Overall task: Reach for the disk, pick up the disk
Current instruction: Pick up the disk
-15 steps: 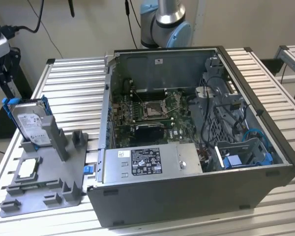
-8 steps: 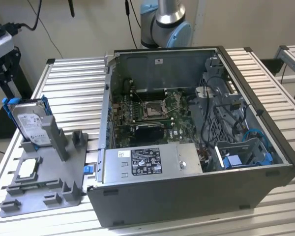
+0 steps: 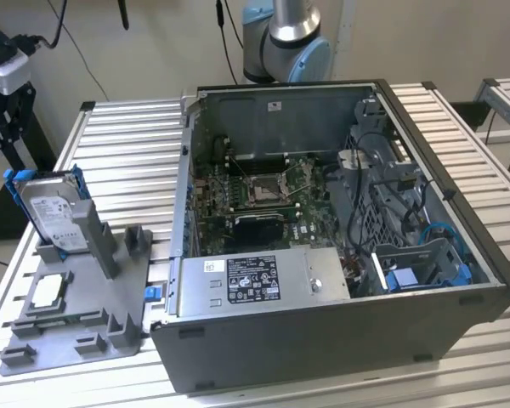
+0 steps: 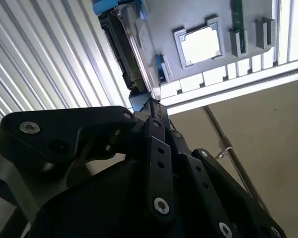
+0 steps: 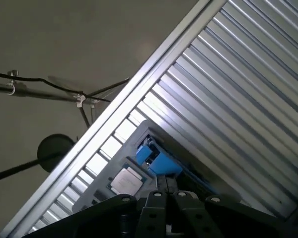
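The disk stands on edge in a slot of the grey fixture at the exterior view's left. It is silver with a white label and sits in a blue bracket. In the second wrist view the disk shows edge-on beyond the black gripper, whose two fingertips lie together with nothing between them. In the first wrist view the disk's blue bracket sits just past the gripper. The gripper is apart from the disk.
A small square silver chip lies in a pocket of the fixture, beside the disk. An open computer case takes up the middle of the slatted metal table. The arm's base rises behind the case.
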